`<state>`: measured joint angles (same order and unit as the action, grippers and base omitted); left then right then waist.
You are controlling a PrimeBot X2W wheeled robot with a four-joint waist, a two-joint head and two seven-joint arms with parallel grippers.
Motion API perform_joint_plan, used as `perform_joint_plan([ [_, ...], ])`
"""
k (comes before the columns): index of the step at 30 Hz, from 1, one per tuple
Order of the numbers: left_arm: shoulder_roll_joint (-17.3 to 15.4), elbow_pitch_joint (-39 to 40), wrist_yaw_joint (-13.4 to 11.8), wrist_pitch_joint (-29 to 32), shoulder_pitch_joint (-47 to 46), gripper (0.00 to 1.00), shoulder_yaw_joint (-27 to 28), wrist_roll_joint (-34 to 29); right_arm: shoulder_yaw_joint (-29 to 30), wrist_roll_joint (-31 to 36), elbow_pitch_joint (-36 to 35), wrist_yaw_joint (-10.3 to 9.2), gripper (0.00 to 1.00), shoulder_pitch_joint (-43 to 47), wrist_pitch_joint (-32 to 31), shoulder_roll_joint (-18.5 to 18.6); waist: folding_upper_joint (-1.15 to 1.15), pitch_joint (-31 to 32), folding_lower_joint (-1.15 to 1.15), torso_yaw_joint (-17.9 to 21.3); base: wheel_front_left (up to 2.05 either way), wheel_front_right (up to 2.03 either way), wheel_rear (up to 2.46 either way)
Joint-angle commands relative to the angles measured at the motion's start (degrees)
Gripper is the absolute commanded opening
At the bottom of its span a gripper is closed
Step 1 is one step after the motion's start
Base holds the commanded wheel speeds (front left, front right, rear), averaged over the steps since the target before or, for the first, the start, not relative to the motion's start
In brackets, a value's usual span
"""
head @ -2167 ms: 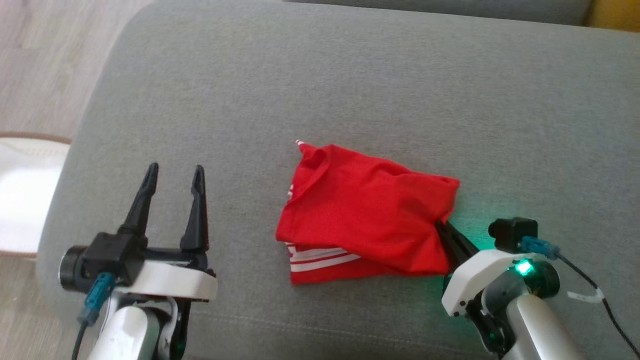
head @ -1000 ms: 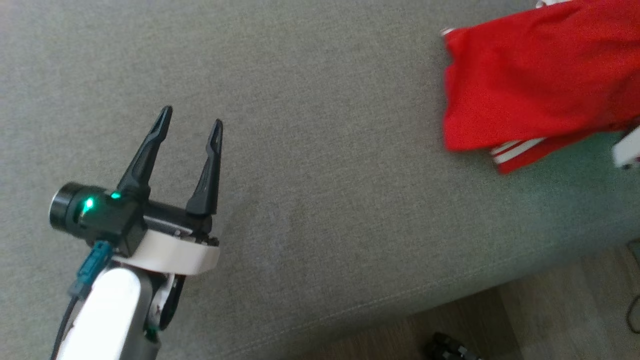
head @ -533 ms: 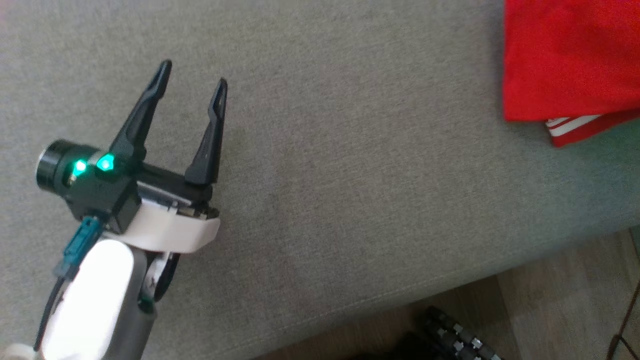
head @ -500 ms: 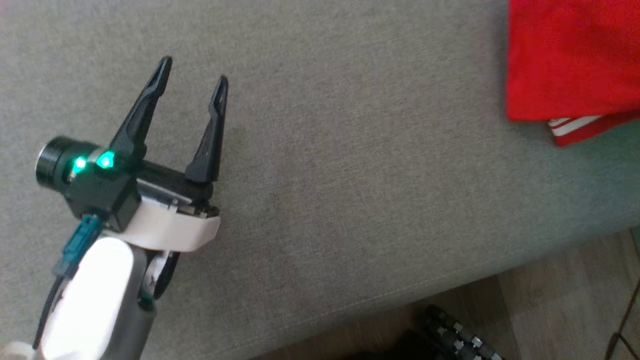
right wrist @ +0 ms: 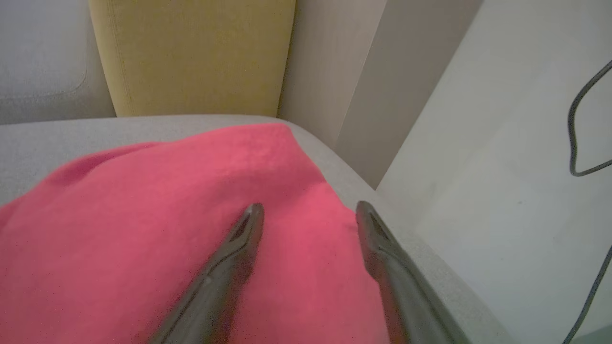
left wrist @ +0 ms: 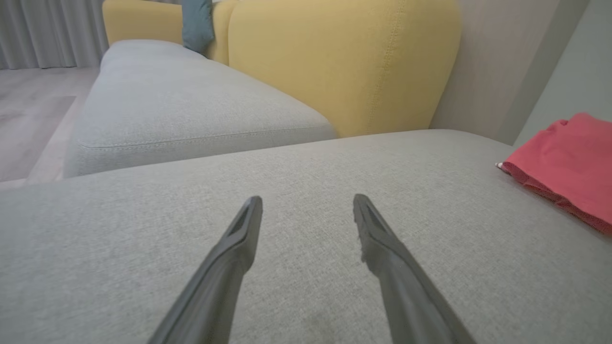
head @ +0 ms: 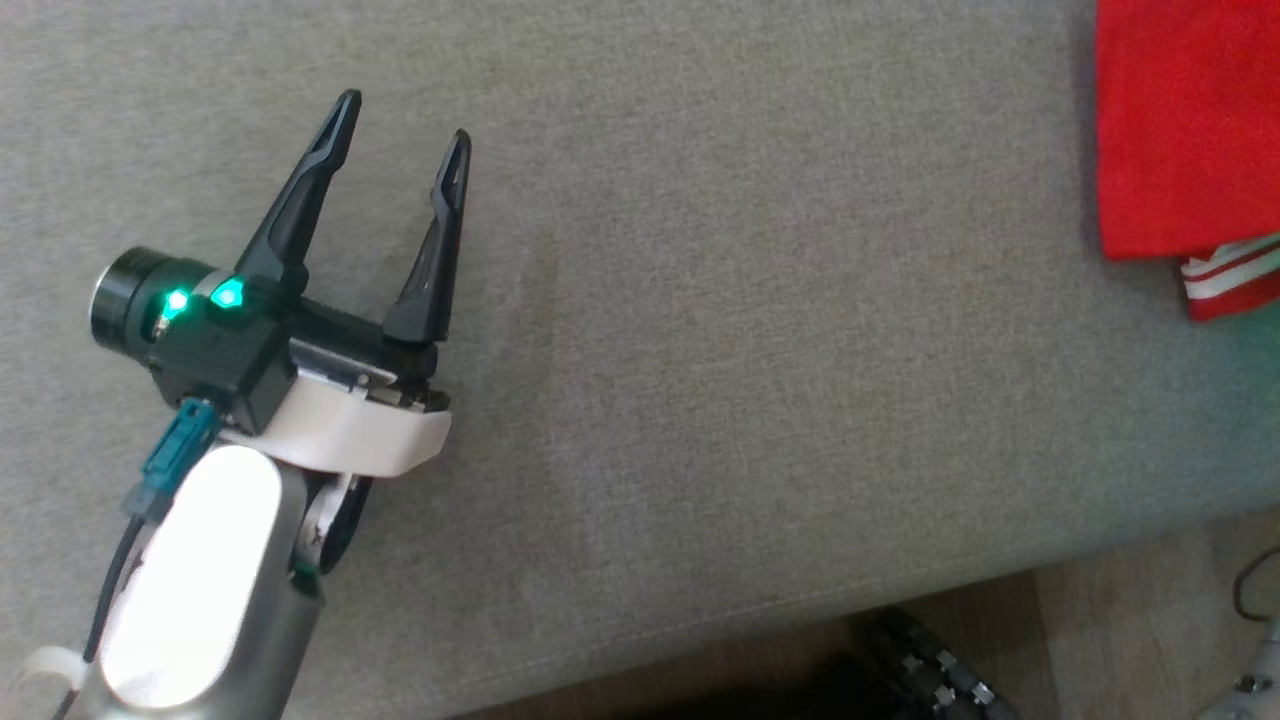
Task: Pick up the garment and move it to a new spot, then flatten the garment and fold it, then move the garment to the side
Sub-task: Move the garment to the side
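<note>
My right gripper [right wrist: 310,206] has just released the garment [right wrist: 143,215], parked at the right; left gripper [head: 402,120] idles, spread wide; side move looks done.

A grey sofa seat [head: 700,350] of plain woven cloth carries everything here, stretching out under and ahead of the left pincer [head: 404,117]. Well off to that pincer's right, a folded red garment [head: 1180,130] with white stripes lies on the seat, just beneath the right pincer [right wrist: 310,206], close to the seat's edge.
</note>
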<state>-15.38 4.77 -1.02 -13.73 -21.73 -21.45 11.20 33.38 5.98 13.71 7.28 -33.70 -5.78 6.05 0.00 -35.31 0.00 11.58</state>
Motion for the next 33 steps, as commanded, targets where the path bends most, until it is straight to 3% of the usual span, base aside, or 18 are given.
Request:
perform_joint_plan([
  [1, -0.2, 1.2, -0.4, -0.6, -0.6, 1.0, 2.0, 0.3, -0.4, 0.3, -2.4, 0.21, 1.0, 1.1, 2.2, 0.3, 0.0, 1.3, 0.0, -0.9, 0.0, 0.0, 0.0],
  [7, 0.7, -1.1, -1.1, -1.1, 2.1, 1.0, 2.7, 1.1, -5.5, -2.0, -6.3, 0.21, 1.0, 7.7, 7.8, -1.9, 0.0, 6.2, 0.0, -3.4, 0.0, 0.0, 0.0],
  [15, 2.2, -2.4, -3.2, -1.2, 7.8, 1.0, 5.1, 2.4, -20.0, -8.6, -13.0, 0.21, 1.0, 20.9, 12.4, -3.1, 0.0, 13.7, 0.0, -7.1, 0.0, 0.0, 0.0],
  [23, 3.1, -3.5, -5.0, -1.3, 12.5, 1.0, 8.1, 3.2, -30.7, -13.7, -14.7, 0.21, 1.0, 27.0, 13.8, -3.2, 0.0, 19.6, 0.0, -10.5, 0.0, 0.0, 0.0],
  [33, 3.4, -6.6, -5.8, -1.2, 18.9, 1.0, 10.0, 5.4, -35.1, -15.3, -15.9, 0.21, 1.0, 33.3, 12.6, -3.2, 0.0, 28.2, 0.0, -13.4, 0.0, 0.0, 0.0],
])
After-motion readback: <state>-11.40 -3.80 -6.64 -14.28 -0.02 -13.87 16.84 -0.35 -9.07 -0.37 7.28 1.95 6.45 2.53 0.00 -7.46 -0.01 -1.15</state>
